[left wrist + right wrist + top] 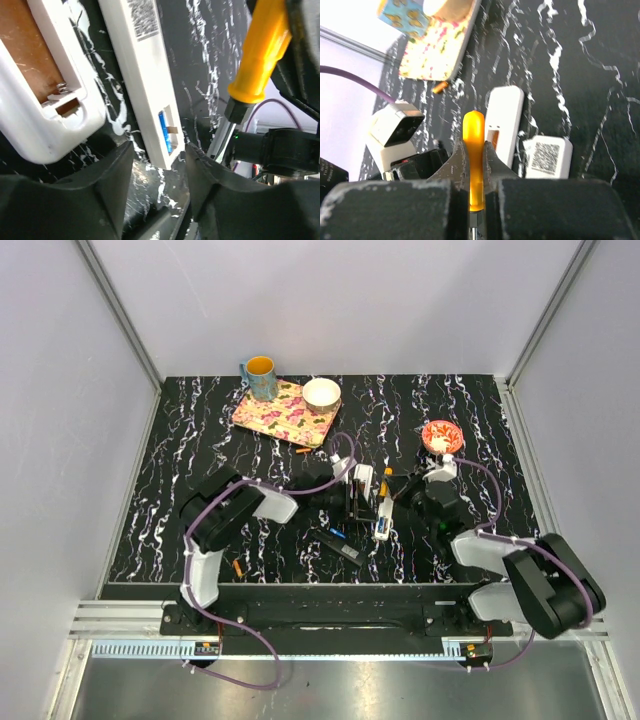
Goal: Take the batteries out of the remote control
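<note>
A slim white remote (pixel 382 518) lies mid-table with a blue battery (pixel 165 132) in its open compartment (pixel 169 131). A second white remote (pixel 363 480) lies beside it, its compartment (pixel 35 60) open. My left gripper (pixel 157 165) is open, and the slim remote's (pixel 145 75) end lies between its fingers (pixel 120 165). My right gripper (pixel 474 145) is shut on an orange-handled screwdriver (pixel 474 160), also seen in the top view (pixel 387 477). Loose batteries lie on the table: a blue one (pixel 338 534) and orange ones (pixel 237 567) (pixel 303 451).
A flat black bar (pixel 345 546) lies near the front. A floral tray (pixel 283 412) with a mug (pixel 260 377) and a white bowl (pixel 321 393) stands at the back. A red bowl (pixel 441 434) sits at the back right. Both arms crowd the table's middle.
</note>
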{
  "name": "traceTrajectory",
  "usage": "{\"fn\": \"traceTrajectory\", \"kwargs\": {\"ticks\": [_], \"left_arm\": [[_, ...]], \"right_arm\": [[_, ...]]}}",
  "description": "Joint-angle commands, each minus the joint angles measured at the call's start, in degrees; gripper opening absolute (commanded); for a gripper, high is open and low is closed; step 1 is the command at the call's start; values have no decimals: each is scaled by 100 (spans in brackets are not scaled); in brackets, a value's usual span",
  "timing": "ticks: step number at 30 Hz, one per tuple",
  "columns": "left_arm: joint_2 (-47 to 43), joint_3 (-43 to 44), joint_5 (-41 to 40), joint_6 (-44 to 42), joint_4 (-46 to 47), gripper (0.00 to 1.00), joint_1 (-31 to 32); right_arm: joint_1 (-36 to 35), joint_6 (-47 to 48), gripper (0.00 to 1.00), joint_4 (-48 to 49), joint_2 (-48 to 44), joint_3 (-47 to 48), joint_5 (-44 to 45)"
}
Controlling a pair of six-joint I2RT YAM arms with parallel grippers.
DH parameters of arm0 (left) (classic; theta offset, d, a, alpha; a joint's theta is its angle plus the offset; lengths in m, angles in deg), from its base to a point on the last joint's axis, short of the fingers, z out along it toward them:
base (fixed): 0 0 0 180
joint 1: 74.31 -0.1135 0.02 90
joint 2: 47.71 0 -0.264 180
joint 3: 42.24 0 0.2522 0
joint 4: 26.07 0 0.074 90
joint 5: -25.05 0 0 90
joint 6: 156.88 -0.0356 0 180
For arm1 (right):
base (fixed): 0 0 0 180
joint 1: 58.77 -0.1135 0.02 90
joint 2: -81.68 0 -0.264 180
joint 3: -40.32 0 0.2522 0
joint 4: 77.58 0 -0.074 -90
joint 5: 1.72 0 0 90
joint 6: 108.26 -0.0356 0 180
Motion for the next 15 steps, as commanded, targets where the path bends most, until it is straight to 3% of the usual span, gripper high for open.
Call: {"fn": "traceTrajectory", "kwargs": {"ticks": [1, 3, 7, 15], "left_arm": [[-756, -79, -106, -646, -138, 55, -121], [-1081, -201, -53, -787, -15, 65, -165], [-1530, -246, 210, -1095, 82, 73, -174], [-1628, -307, 948, -516, 1636, 76, -200]], "right_arm": [[-48, 607, 0, -455, -749, 346, 256], [-48, 800, 0, -657, -926, 442, 266], [-48, 932, 0, -825, -1330, 513, 248], [-56, 898, 0, -843, -1849, 478, 28]]}}
